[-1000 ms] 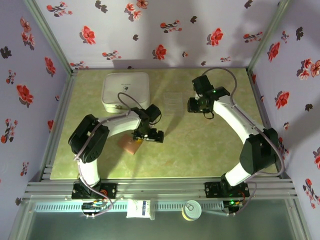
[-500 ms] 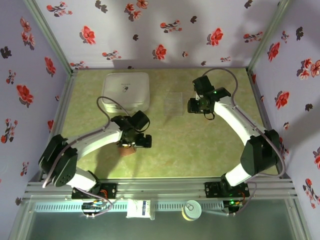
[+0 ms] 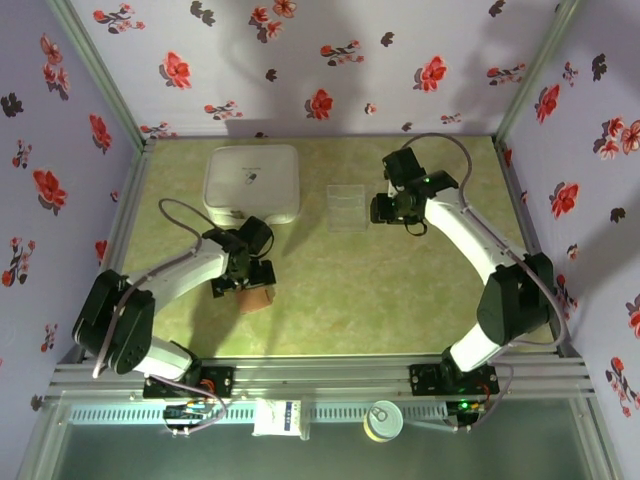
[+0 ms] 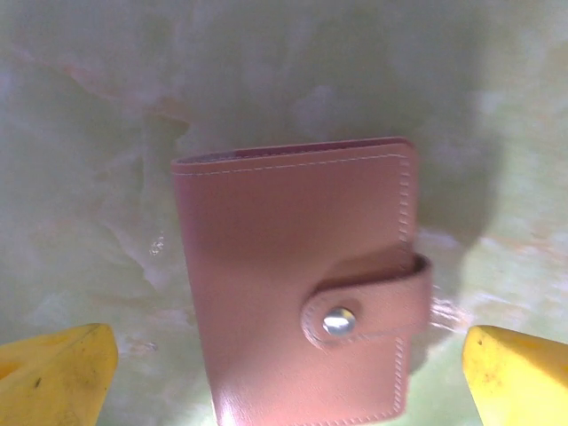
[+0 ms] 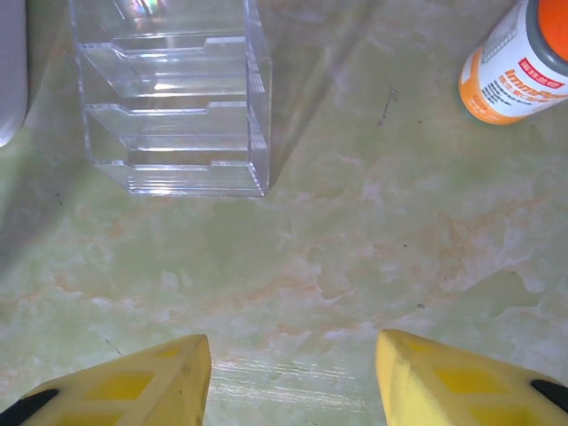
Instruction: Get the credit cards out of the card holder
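Soft, even light fills the overhead view, with broad shadows on the back wall [image 3: 230,40] at twelve o'clock. The left wrist view is hazy, the card holder [image 4: 284,266] shading the worktop [image 4: 89,133] toward two o'clock; the right wrist view is sharper, glare streaking the clear box [image 5: 169,98] at eleven o'clock.

Clutter on the green marbled tabletop [image 3: 400,300]
Clear plastic tiered box [image 5: 169,98] sits between white square box [image 3: 252,183] and orange-and-white bottle [image 5: 519,67].

Jaws apart: left arm [image 3: 185,272], right arm [image 3: 465,232]
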Tool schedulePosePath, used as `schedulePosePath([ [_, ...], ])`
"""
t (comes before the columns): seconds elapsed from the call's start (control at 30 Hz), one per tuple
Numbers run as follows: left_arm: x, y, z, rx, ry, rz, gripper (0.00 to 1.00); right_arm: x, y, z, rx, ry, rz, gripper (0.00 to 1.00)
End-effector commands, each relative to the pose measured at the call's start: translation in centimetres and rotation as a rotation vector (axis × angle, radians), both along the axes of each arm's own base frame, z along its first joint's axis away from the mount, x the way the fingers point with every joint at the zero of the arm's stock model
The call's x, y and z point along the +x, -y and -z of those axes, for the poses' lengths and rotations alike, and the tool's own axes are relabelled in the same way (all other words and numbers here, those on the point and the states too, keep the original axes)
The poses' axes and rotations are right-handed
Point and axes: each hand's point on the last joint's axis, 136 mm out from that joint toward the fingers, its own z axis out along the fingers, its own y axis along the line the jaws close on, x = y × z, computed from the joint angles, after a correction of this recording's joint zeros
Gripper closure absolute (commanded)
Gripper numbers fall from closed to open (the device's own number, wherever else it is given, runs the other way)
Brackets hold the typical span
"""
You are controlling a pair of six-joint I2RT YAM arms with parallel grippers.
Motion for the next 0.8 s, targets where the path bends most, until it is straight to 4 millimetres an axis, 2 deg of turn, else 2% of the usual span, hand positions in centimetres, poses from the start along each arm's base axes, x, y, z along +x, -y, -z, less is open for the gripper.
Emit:
schedulePosePath([
  [0.0, -0.3, -0.2, 1.9, 0.003, -0.04, -0.041, 0.0, 0.3, 0.0, -0.1, -0.017, -0.011, -0.023, 0.47],
  [0.27, 0.0, 1.2, 3.8, -0.059, -0.056, -0.018, 0.0, 0.5, 0.2, 1.0, -0.063, -0.045, -0.038, 0.47],
  [0.5, 0.4, 1.6, 3.3, -0.063, -0.042, 0.0, 0.01, 0.5, 0.3, 1.0, -0.073, -0.04, -0.045, 0.46],
  [0.67, 0.4, 1.5, 3.5, -0.049, -0.053, 0.013, 0.05, 0.7, 0.2, 1.0, -0.073, -0.035, -0.044, 0.46],
  [0.77, 0.8, 2.0, 2.9, -0.061, -0.034, 0.03, 0.11, 0.8, 0.0, 0.7, -0.072, -0.028, -0.046, 0.46],
])
